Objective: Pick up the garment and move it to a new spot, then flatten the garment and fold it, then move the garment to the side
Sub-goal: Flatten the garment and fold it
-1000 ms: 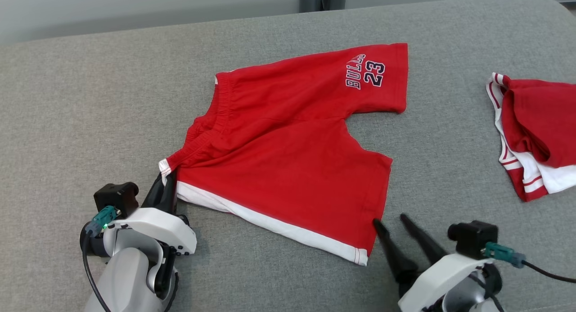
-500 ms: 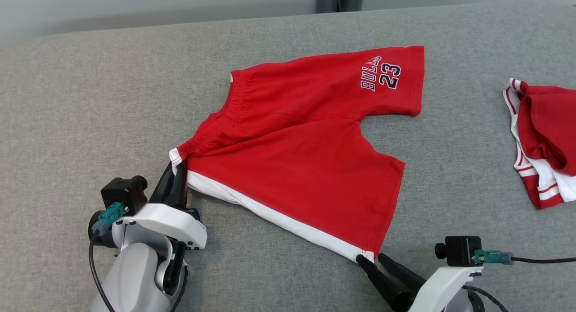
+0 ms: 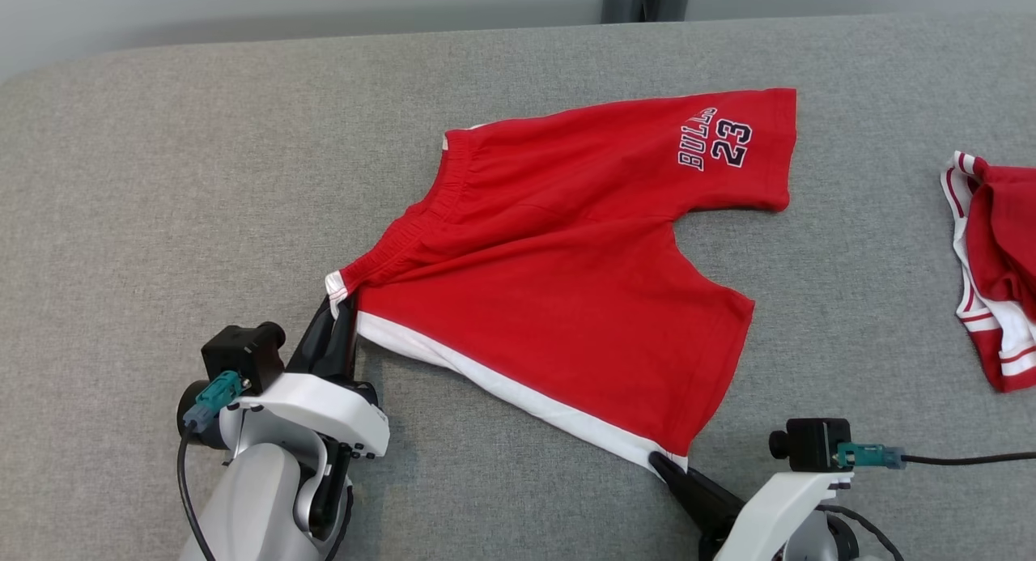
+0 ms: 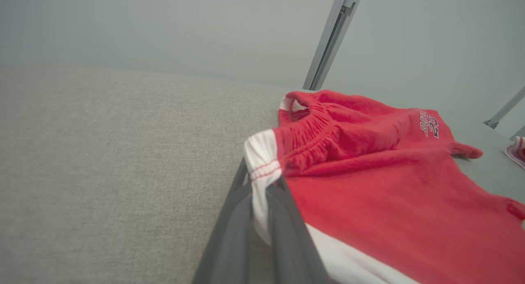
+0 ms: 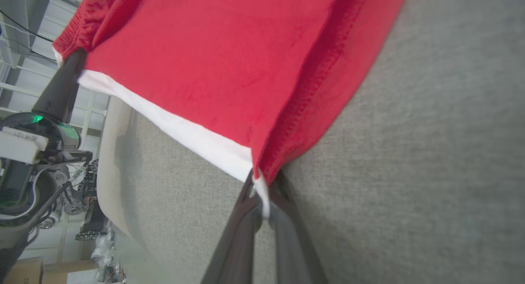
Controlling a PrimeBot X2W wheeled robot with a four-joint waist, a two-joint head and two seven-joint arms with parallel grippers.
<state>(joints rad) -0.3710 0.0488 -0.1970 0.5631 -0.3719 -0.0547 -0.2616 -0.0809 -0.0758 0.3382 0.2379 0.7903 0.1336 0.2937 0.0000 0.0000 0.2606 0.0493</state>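
Red shorts (image 3: 566, 278) lie spread mid-way across the grey fabric surface (image 3: 202, 180), waistband toward its left edge, the leg printed "BULLS 23" toward the far edge. My left pincer (image 3: 336, 330) is still clenched on the white-trimmed waistband corner nearest me; in the left wrist view that white corner sits pinched between the two fingers (image 4: 283, 218).

Change is on the right. A second ago my right pincer (image 3: 668, 468) stood spread, just beside the near leg's hem. Now it grasps the hem corner where the white side stripe ends, and the right wrist view shows the cloth tip clamped between the fingers (image 5: 242, 230). That corner looks slightly raised off the fabric, hard to be sure.

The whole head picture has slid rightward, so that's the camera, not the shorts. A second red-and-white garment (image 3: 999, 278) lies at the right edge, well apart.
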